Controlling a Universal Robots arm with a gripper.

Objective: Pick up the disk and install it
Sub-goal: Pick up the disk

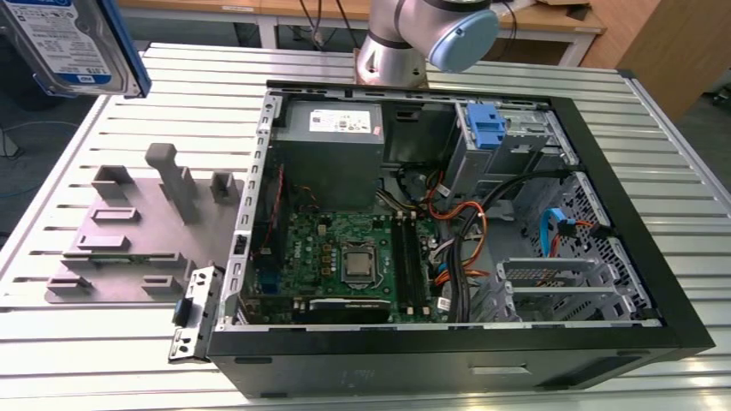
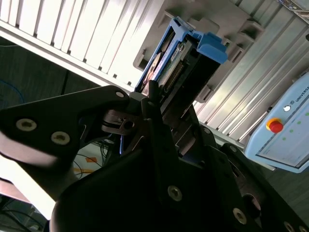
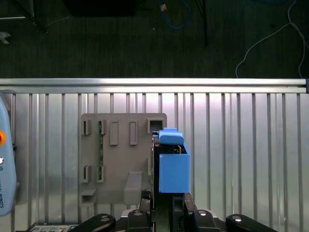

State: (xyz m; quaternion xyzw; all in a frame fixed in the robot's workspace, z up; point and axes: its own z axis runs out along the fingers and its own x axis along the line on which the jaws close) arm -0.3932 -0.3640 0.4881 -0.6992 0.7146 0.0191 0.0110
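Exterior view: disk [image 1: 68, 38] high in the frame's upper left, well clear of the open computer case [image 1: 457, 214]. In both wrist views my pincer [image 3: 166, 200] is closed tight on it, edge-on over the grey fixture plate [image 3: 120, 159]. Carrying height, I judge.

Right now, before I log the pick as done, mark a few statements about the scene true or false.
1. The disk is clamped in the jaws, off the table. True.
2. The disk sits in the computer case. False: it hangs outside it, at the exterior view's left.
3. The case is open, its motherboard showing. True.
4. The grey fixture plate lies inside the case. False: it lies on the table beside it.
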